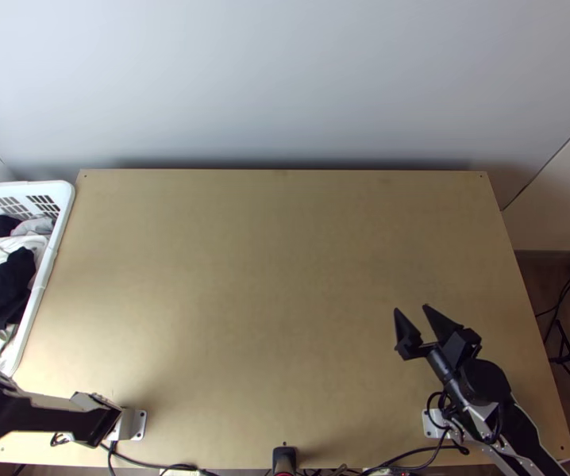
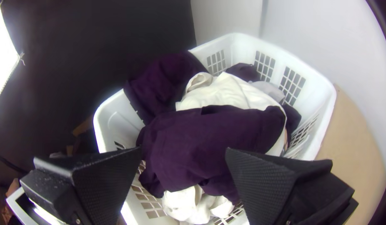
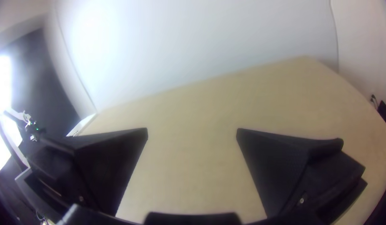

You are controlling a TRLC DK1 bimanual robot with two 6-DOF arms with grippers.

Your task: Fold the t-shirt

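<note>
At nine o'clock, by the table's (image 1: 245, 278) edge, a white basket (image 2: 318, 87) holds bunched dark cloth (image 2: 201, 129) on top of white cloth (image 2: 234, 91) (which piece is the t-shirt, if any, I can't tell). Over the basket, the left pincer (image 2: 184, 148) is spread above the dark cloth. Toward three o'clock from the table's middle, the right pincer (image 1: 410, 308) hangs above the wood, also spread.

White basket (image 2: 239, 39): purple cloth (image 2: 201, 137) bunched on white cloth (image 2: 226, 91) | fingers (image 2: 103, 179) apart | rim: perhaps another cloth (image 2: 164, 85)
</note>
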